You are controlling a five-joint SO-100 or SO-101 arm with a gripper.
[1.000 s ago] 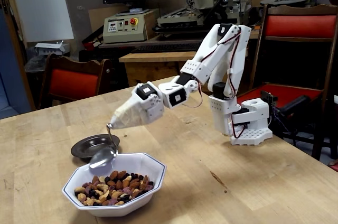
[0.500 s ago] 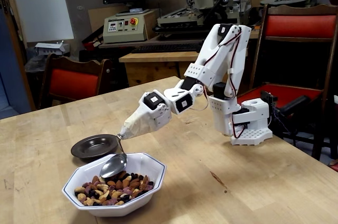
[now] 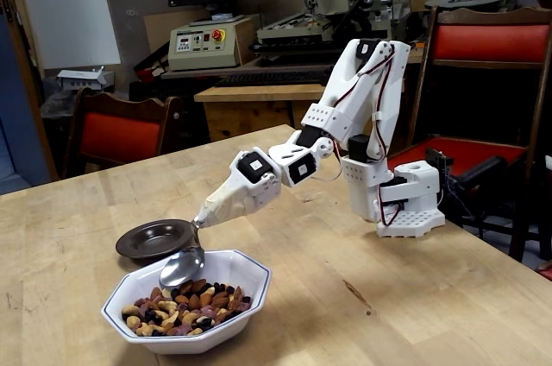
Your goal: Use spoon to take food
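Your claw (image 3: 205, 213), wrapped in beige tape and shut, carries the spoon (image 3: 185, 266); its handle runs down-left, bowl hovering just over the nuts (image 3: 185, 304) below.

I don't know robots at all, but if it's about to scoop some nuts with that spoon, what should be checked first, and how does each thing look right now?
1. Spoon fixed to the gripper: ok; its handle runs up into the tape-wrapped end of the arm.
2. Spoon over the white bowl: ok; its bowl sits just above the back rim, over the food.
3. Spoon loaded: not ok; it looks empty and shiny.
4. Food within reach: ok; nuts fill the bowl's bottom.
5. Dark saucer ready to receive: ok; it looks empty, right behind the bowl.
6. Jaws open or shut: ok; they are shut under the tape.
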